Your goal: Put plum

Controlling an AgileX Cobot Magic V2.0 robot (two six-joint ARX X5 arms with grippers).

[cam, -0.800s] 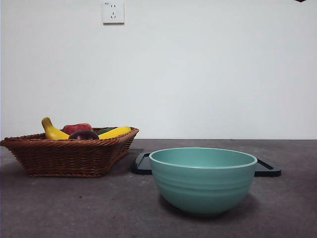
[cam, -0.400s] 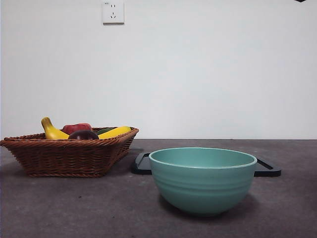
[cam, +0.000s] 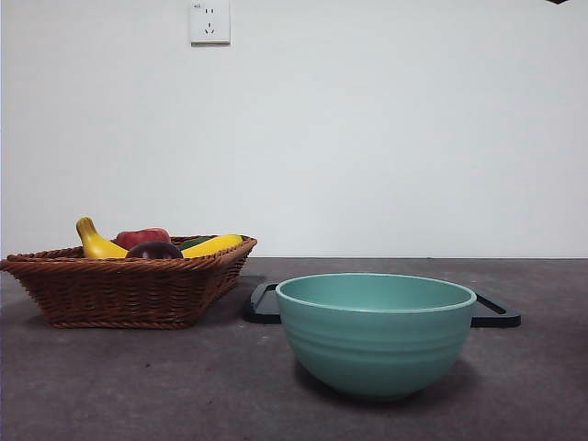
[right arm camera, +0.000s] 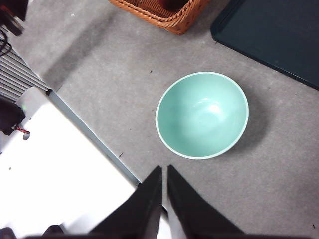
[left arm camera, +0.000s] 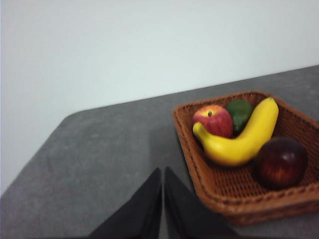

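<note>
The plum [left arm camera: 280, 162], dark maroon and round, lies in the brown wicker basket [left arm camera: 209, 181] beside a yellow banana [left arm camera: 244, 139]; in the front view the plum [cam: 154, 250] peeks over the basket [cam: 129, 289] rim at the left. My left gripper [left arm camera: 163, 174] is shut, over bare table short of the basket, holding nothing. High above the table, my right gripper [right arm camera: 164, 172] is shut and empty, looking down on an empty teal bowl [right arm camera: 202, 114]. In the front view only a black tip of one arm [cam: 556, 2] shows at the top right corner.
A red apple [left arm camera: 213, 120] and a green fruit [left arm camera: 239, 112] share the basket. The teal bowl [cam: 377, 333] stands at the front centre, with a dark flat tray [cam: 496, 310] behind it. The table's front edge [right arm camera: 94, 137] runs beside the bowl.
</note>
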